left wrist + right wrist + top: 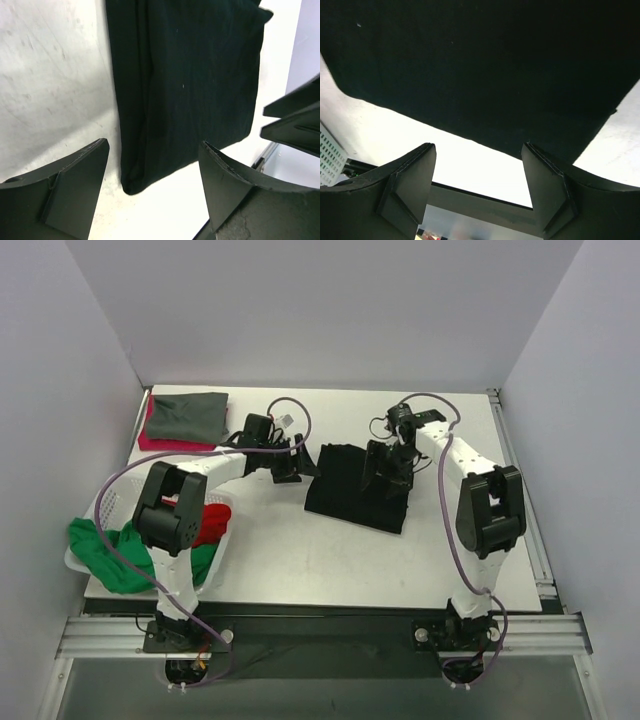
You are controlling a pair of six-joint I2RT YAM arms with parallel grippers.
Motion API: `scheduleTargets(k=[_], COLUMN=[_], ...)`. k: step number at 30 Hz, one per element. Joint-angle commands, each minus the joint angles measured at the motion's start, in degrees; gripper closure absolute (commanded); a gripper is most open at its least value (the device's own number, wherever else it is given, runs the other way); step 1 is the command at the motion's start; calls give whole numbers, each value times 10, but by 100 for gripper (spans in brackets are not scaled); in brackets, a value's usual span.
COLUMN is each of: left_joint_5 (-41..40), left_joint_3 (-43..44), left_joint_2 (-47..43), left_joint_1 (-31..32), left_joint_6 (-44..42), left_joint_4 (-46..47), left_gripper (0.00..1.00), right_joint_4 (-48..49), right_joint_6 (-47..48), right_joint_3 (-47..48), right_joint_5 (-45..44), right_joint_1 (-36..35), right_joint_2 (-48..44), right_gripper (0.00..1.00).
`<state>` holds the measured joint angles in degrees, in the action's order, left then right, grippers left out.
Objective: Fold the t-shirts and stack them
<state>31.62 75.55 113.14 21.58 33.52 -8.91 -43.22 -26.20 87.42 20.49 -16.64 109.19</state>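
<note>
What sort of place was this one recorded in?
Likely a robotics lab cell, not a home: bare white walls enclose a white table, and two arms are mounted on an aluminium rail at its near edge.

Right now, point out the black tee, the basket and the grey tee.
black tee [340,488]: top view, its left half.
basket [108,504]: top view, its perforated far wall.
grey tee [190,416]: top view, its middle.

Five t-shirts [355,490] [190,415] [158,442] [100,550] [212,525], one white basket [108,505], one table [300,550], two arms [170,510] [490,505].
</note>
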Motion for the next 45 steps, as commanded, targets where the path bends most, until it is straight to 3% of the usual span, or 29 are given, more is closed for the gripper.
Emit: scheduleTargets(k=[1,20,35,45], left_joint_5=[32,11,-74,-90], left_joint_3=[-26,-63,-76,-87], left_joint_2=[-36,2,37,70], left_joint_1=[-5,13,44,75], left_joint_6=[16,69,66,73], left_joint_4=[81,155,161,170], left_gripper=[17,14,12,12], right_joint_4=[12,47,55,57], right_joint_6=[-20,-22,-27,-28], right_joint_3=[-19,-70,-85,-88], right_joint_5=[5,-47,-39,-31], right_joint_1=[-8,-23,-23,-23], right_joint_2=[-8,95,83,80], right_gripper=[30,30,30,30])
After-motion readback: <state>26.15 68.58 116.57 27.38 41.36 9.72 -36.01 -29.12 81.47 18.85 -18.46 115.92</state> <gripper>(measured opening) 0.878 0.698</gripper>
